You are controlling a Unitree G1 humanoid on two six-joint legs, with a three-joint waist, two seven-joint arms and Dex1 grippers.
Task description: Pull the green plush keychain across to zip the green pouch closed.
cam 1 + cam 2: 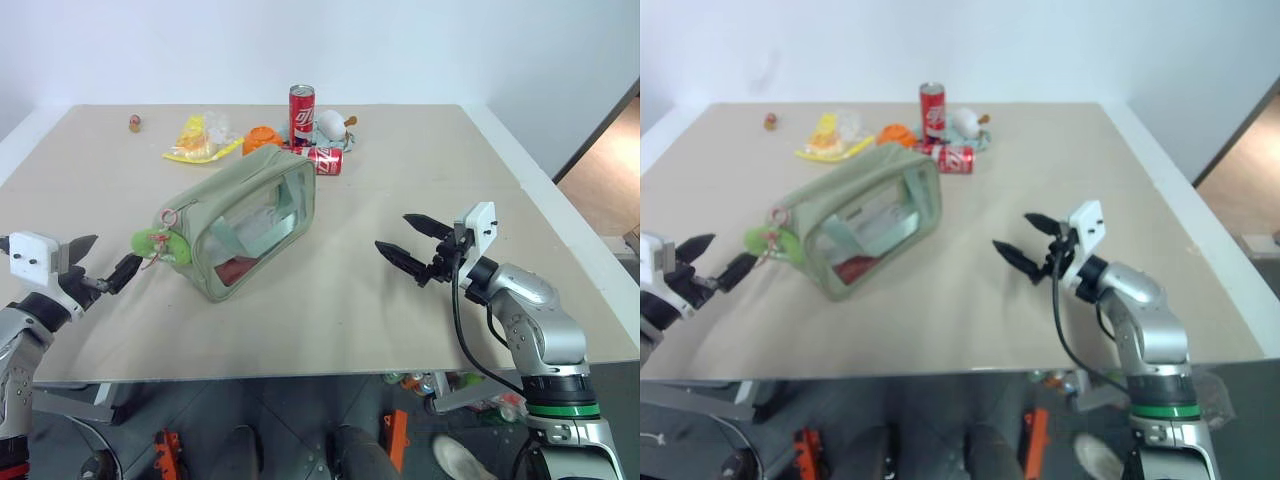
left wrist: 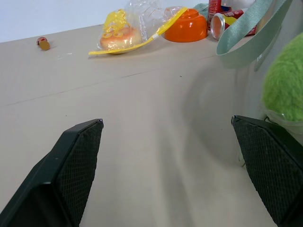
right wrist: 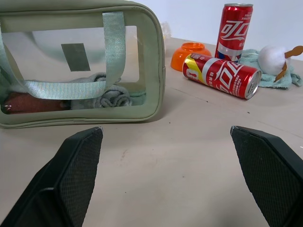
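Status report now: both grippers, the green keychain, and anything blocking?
Left gripper open, beside green plush keychain, not gripping. Right gripper open, apart from green pouch. Nothing in the way.

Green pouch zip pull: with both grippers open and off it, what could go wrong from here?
The pouch stands free; the right gripper sits apart, so a pull may drag it instead of zipping. The keychain is soft and small beside the left gripper, so the fingers might slip. Cans stand behind it.

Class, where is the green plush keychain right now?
In the left eye view, the green plush keychain hangs at the green pouch's left end, just ahead of the open left gripper.
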